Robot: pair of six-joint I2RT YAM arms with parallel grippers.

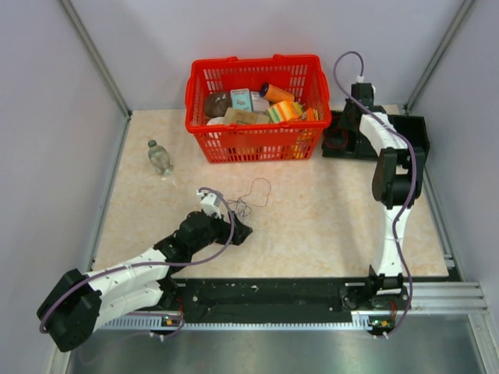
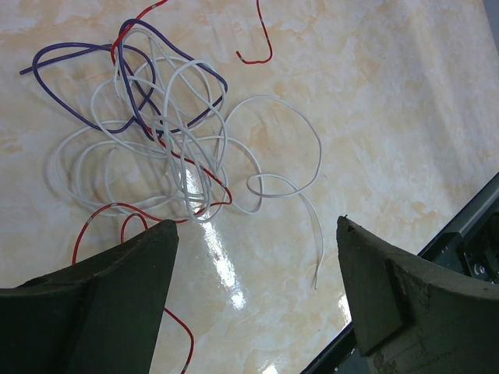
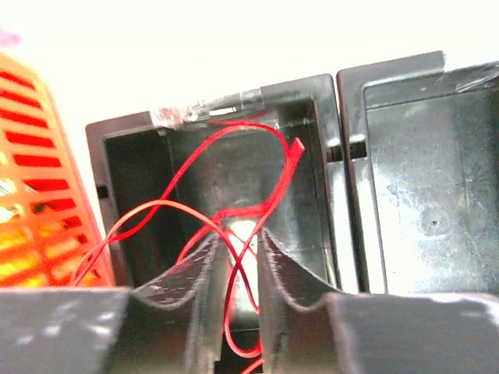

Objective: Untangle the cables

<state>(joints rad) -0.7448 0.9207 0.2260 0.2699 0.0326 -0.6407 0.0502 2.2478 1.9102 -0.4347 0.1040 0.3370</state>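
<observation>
The cables (image 2: pixel 171 132) lie in a loose knot of white, purple and red loops on the table (image 2: pixel 405 93), apart from one red cable (image 3: pixel 234 210) that hangs into a compartment of the black bin (image 3: pixel 132 164) beside the red basket (image 1: pixel 253 61), probably the place for freed strands. The left end effector (image 2: pixel 256 234) hovers just over the knot with its jaws spread wide and nothing in them, apparently lined up to pick the next strand. The right end effector (image 3: pixel 238 238) is only a crack open; the red cable runs through the gap, not visibly pinched.
</observation>
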